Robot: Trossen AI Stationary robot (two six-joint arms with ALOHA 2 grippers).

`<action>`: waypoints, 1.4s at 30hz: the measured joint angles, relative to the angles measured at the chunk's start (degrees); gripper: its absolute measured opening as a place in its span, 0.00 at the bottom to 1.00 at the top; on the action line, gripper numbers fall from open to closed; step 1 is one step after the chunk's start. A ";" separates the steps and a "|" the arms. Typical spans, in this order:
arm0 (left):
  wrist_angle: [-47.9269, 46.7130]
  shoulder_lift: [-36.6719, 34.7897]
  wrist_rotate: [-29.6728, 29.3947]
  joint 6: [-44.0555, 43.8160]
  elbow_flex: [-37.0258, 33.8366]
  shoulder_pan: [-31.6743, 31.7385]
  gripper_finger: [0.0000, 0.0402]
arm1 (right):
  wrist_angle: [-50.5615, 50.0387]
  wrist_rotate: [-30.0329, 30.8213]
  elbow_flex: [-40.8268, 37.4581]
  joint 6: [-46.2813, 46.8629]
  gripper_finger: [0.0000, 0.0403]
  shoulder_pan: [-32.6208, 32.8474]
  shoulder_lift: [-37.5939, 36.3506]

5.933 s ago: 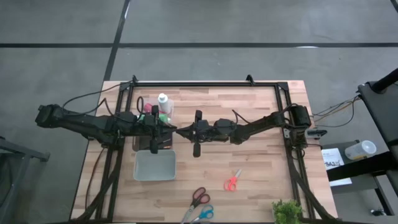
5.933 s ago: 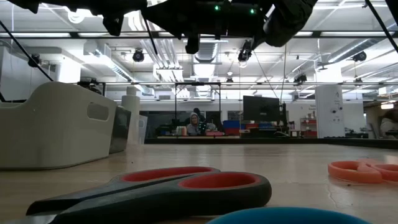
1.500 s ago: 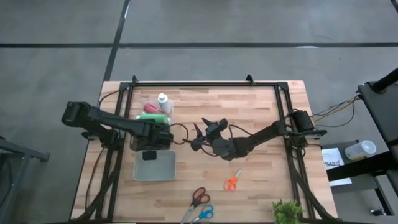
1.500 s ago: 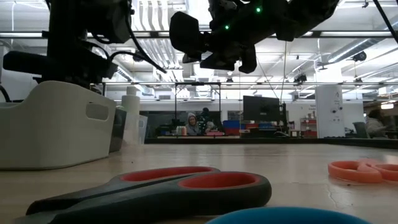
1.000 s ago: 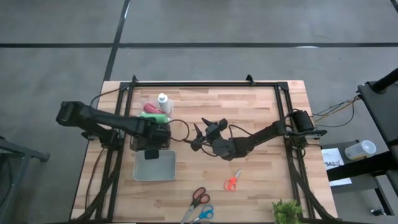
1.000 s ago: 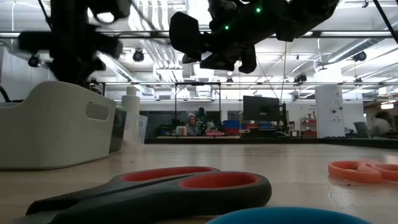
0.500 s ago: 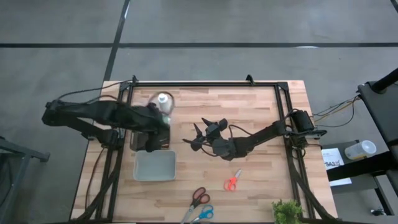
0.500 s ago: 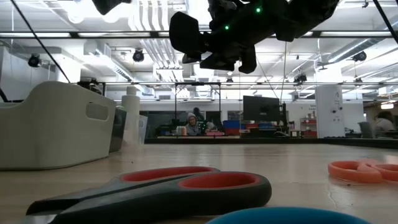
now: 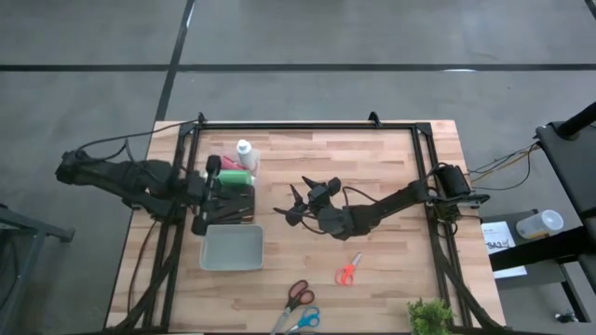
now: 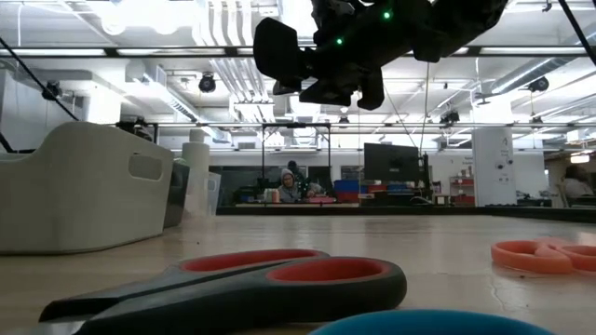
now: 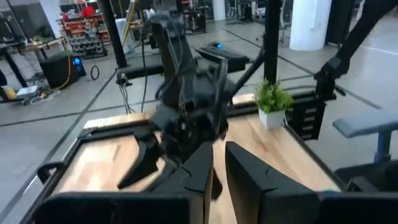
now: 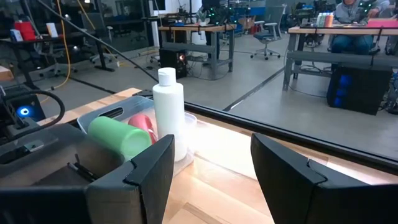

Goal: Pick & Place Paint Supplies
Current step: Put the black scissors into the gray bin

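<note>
Wood tabletop (image 9: 372, 167) mostly bare between frame rails — scissors near front edge only. White bottle (image 9: 244, 153), green bottle (image 9: 231, 176), red bottle (image 12: 142, 126) clustered at back left. Left gripper (image 9: 207, 197) well above green bottle, nothing between narrow-gapped fingers. Right gripper (image 9: 300, 200) mid-table, well apart from bottles, fingers spread, empty.

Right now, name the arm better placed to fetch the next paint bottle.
Left. The left gripper hangs well above the green bottle and white bottle, over the bin. The right gripper waits open at mid-table, farther from them.
</note>
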 joint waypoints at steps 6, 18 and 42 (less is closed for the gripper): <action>14.58 -0.98 -0.02 -3.69 -10.96 -0.03 0.13 | 0.01 0.00 0.00 0.00 0.51 0.00 -0.02; 31.90 -0.86 -0.02 0.62 -19.72 -0.03 0.13 | 0.02 0.02 0.00 0.00 0.51 0.02 0.00; 25.31 -0.90 -0.02 0.15 -19.72 -0.03 0.13 | 0.02 0.02 0.02 0.00 0.51 0.02 -0.01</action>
